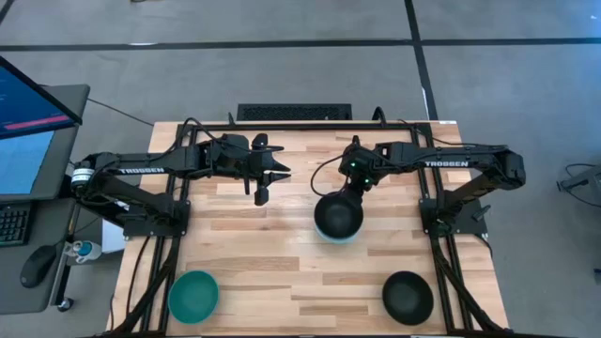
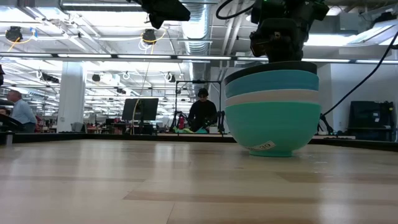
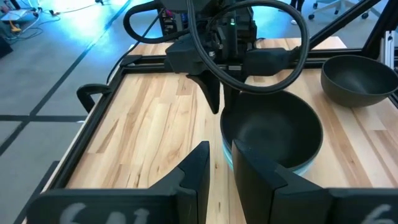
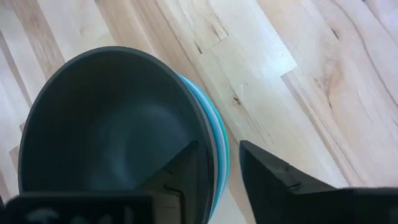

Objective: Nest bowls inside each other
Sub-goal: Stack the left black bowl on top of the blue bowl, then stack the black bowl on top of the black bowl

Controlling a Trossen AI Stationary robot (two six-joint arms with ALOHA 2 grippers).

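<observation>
A stack of several nested bowls (image 1: 338,218) stands mid-table: cyan at the bottom, then white, blue, and black on top (image 2: 272,118). My right gripper (image 4: 227,155) is open just above its far rim, with one finger over the black bowl's hollow (image 4: 106,137) and the other outside the rims. My left gripper (image 1: 261,192) hovers to the left of the stack, slightly open and empty (image 3: 221,158). A teal-green bowl (image 1: 193,294) sits upright near the near-left corner. A second black bowl (image 1: 408,297) sits near the near-right corner. My right gripper comes from above, pointing down, astride the top black bowl's rim (image 4: 208,134) on the stack's far side. A gap shows between the outer finger (image 4: 267,177) and the cyan rims. Whether the inner finger touches the bowl, I cannot tell.
Black frame rails (image 1: 169,235) run along the table's left and right sides. Bare wood (image 1: 282,272) lies between the stack and the two loose bowls. People and desks show in the room beyond the far edge (image 2: 202,112).
</observation>
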